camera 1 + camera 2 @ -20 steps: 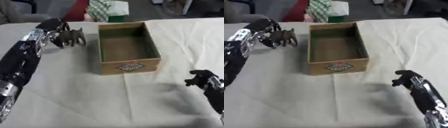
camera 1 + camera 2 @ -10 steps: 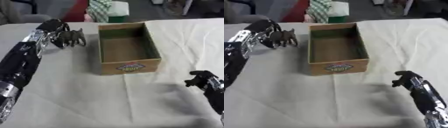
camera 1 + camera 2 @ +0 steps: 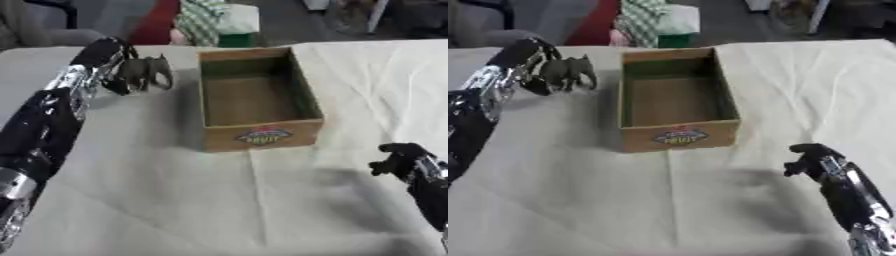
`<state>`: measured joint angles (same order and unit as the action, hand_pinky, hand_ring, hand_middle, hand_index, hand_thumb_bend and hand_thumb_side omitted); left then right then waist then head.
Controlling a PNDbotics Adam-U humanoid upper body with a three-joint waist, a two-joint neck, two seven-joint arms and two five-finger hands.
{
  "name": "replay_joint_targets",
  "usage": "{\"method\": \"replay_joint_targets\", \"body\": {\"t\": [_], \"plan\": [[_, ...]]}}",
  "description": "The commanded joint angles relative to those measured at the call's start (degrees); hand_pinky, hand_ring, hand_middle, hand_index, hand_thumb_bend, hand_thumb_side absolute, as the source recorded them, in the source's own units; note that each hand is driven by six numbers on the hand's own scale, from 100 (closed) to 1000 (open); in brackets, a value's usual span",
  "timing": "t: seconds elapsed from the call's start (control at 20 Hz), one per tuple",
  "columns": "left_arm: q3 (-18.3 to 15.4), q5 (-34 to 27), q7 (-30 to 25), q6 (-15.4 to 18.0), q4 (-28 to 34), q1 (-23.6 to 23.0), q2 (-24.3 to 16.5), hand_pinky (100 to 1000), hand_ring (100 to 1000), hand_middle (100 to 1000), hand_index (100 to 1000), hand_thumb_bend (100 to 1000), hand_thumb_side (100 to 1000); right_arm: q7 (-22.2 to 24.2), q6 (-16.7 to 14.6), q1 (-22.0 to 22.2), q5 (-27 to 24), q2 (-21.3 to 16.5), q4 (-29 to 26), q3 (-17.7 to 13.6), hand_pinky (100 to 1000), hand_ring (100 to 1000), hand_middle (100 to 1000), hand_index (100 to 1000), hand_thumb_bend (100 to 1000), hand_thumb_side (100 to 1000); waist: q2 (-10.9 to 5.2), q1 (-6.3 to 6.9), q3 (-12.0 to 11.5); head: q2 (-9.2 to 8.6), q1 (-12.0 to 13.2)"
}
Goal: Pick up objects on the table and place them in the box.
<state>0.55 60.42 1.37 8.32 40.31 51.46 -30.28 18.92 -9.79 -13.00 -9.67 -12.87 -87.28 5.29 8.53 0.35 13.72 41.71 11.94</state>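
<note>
A grey toy elephant point(image 3: 149, 71) stands just left of the open cardboard box point(image 3: 255, 97), on the cloth. My left hand point(image 3: 107, 56) reaches in from the left and is shut on the elephant, its fingers curled round the toy's back. The box looks empty inside and carries a coloured label point(image 3: 262, 136) on its near wall. My right hand point(image 3: 811, 157) hovers low at the right, near the front, with its fingers curled and nothing in it.
A cream cloth point(image 3: 175, 190) covers the table. Beyond the far edge stand a green-and-white checked item point(image 3: 206, 20) and a red one point(image 3: 156, 22).
My left hand has closed on the elephant. The right hand has hardly moved.
</note>
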Motion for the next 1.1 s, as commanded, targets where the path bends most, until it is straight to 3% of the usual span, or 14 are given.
{"method": "replay_joint_targets", "body": {"t": [0.05,1.1], "plan": [[-0.15,-2.05,-0.66,-0.02,2.28,1.47,-2.41,525,197,136,314,100,110,0.11,-0.19,-0.43,-0.12,-0.6,-0.72,-0.42,745,525,405,723,100,812,-0.83,-0.02,-0.09,-0.49,0.04],[0.88,-16.32,-6.43,-0.1,13.99,2.77,-3.66,525,176,116,296,100,162,0.13,-0.21,-0.41,-0.3,-0.65,-0.73,-0.51,745,525,404,723,100,807,-1.19,-0.02,-0.14,-0.72,0.02]]}}
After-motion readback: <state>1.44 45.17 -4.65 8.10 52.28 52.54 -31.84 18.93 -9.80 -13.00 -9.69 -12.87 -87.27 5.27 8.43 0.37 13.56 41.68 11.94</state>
